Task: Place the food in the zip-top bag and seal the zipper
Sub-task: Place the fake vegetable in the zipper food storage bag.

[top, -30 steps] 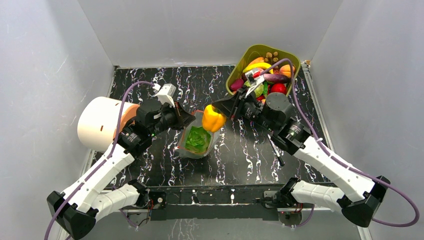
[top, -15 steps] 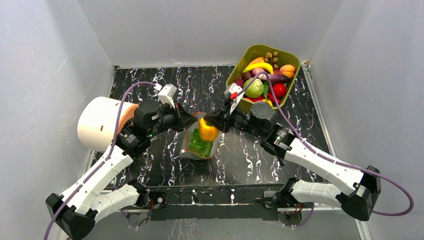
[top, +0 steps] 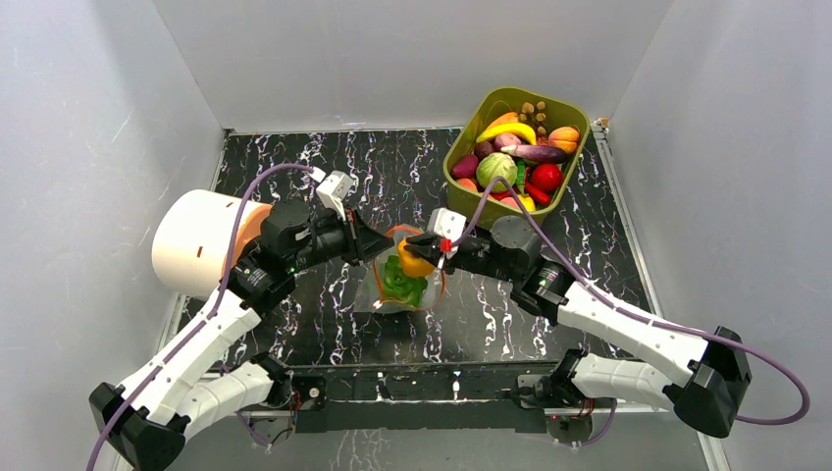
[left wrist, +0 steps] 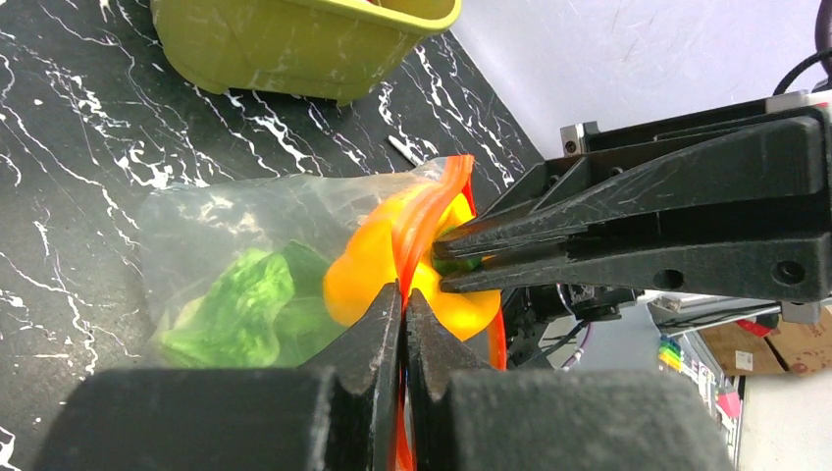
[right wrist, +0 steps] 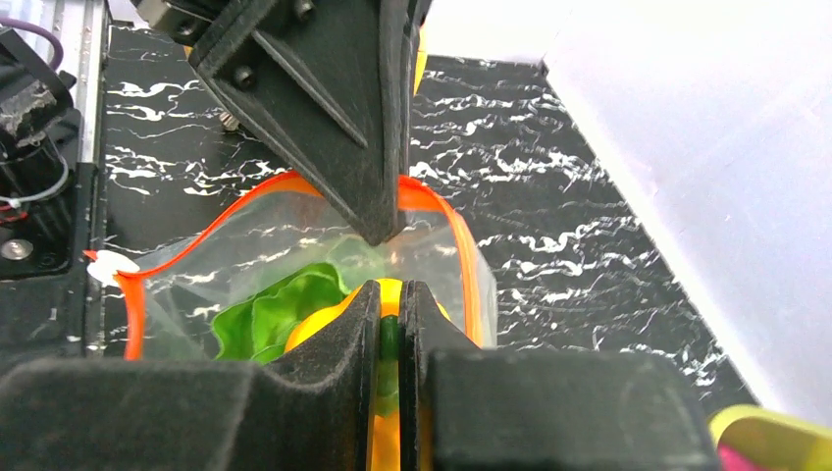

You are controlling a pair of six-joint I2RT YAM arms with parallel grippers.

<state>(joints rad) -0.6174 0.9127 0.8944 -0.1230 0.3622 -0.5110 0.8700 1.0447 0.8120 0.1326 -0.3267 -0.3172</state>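
Note:
The clear zip-top bag lies mid-table with its mouth held up. My left gripper is shut on the orange-red zipper strip at the mouth's rim, its jaws pinched flat on the strip. A green lettuce sits inside the bag. My right gripper is shut on the green stem of a yellow-orange pepper, which sits in the bag's mouth against the lettuce. In the right wrist view the stem shows between the jaws. The white slider tab sits at one end of the zipper.
An olive-green tub with several more toy fruits and vegetables stands at the back right. A large white roll stands at the left edge beside my left arm. Grey walls enclose the black marbled table.
My right gripper has carried the pepper down into the bag's mouth. My left gripper has kept its hold on the rim, shifting slightly right.

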